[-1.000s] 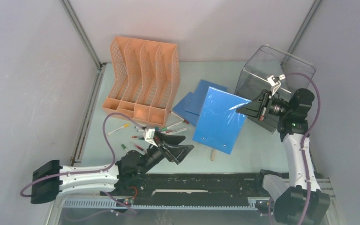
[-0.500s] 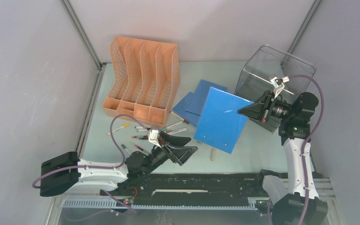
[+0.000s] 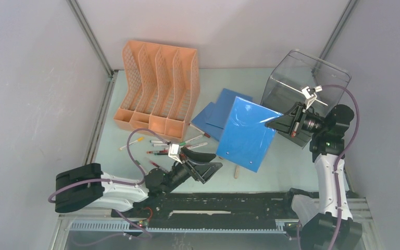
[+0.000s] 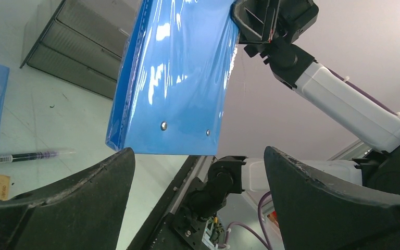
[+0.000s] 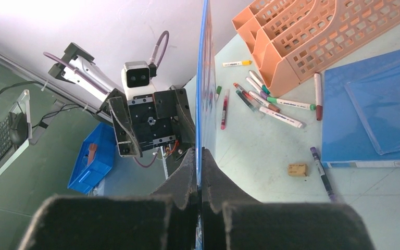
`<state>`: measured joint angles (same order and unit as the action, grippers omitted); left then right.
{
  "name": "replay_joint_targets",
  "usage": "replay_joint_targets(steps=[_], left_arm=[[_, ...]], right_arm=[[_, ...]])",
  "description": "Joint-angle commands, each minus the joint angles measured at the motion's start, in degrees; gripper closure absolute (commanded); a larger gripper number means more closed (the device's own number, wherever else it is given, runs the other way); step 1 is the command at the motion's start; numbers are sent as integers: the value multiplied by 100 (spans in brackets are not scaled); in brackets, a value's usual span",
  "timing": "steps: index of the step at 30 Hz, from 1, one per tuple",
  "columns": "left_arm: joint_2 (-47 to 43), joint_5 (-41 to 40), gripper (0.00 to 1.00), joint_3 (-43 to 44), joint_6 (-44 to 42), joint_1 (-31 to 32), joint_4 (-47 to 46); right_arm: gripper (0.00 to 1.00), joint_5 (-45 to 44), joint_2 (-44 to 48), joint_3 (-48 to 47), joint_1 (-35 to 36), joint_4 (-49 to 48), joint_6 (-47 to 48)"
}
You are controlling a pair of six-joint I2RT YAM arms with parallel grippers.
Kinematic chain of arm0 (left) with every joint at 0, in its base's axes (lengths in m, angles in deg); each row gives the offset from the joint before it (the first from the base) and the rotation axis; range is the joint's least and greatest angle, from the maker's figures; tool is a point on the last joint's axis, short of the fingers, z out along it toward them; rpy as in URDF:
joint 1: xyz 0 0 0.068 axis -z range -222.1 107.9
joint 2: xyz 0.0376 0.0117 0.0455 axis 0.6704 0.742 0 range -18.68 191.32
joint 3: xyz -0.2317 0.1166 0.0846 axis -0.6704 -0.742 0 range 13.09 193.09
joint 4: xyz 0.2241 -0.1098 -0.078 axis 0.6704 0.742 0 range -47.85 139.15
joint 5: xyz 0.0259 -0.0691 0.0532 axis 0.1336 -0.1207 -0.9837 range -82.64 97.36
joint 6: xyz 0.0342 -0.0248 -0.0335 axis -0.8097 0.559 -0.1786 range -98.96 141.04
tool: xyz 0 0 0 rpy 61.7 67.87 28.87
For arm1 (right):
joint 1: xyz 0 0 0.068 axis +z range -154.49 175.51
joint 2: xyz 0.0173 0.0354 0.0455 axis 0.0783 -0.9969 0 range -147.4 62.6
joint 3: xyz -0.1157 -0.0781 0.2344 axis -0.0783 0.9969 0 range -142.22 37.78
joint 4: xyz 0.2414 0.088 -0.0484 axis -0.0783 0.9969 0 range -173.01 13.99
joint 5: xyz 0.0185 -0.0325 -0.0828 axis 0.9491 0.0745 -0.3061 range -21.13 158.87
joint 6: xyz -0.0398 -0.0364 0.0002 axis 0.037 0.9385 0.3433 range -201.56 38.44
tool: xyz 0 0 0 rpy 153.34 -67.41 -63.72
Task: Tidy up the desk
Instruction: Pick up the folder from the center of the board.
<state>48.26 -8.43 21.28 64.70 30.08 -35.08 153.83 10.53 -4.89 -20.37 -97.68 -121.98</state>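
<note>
The pale mint desk (image 3: 286, 156) carries scattered items. My right gripper (image 3: 271, 121) is shut on the upper right edge of a blue folder (image 3: 245, 133) and holds it tilted above the desk. In the right wrist view the folder (image 5: 202, 78) shows edge-on, pinched in the gripper (image 5: 199, 153). My left gripper (image 3: 211, 160) is open and empty, just left of and below the folder's lower edge. In the left wrist view the folder (image 4: 177, 78) hangs just above and beyond the open gripper (image 4: 198, 153), apart from it.
An orange perforated file rack (image 3: 159, 86) stands at the back left. A clear drawer box (image 3: 304, 78) stands at the back right. Two more blue folders (image 3: 216, 112) lie mid-desk. Several pens (image 3: 187, 140) lie before the rack, and a small tan block (image 3: 236, 172) lies near the front edge.
My left arm has moved right, bringing its open gripper closer to the folder's lower edge. The right gripper has shifted the folder slightly right.
</note>
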Motion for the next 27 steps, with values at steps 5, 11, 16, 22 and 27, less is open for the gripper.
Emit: replay_joint_targets(steps=[5, 11, 16, 22, 27], left_arm=[[435, -133, 0, 66, 184, -29, -373], [251, -803, 0, -248, 382, -29, -372], [417, -641, 0, 67, 380, -27, -375], [1073, -517, 0, 763, 450, -29, -465], [1603, -609, 7, 1048, 809, -48, -974]], right_arm=[[100, -64, 10, 66, -59, -610, -603], [100, -120, 116, 94, -86, -629, -694], [100, -190, 57, 159, 98, -800, -861], [100, -151, -88, 155, 322, -870, -881], [100, -143, -109, 154, 425, -815, -809]])
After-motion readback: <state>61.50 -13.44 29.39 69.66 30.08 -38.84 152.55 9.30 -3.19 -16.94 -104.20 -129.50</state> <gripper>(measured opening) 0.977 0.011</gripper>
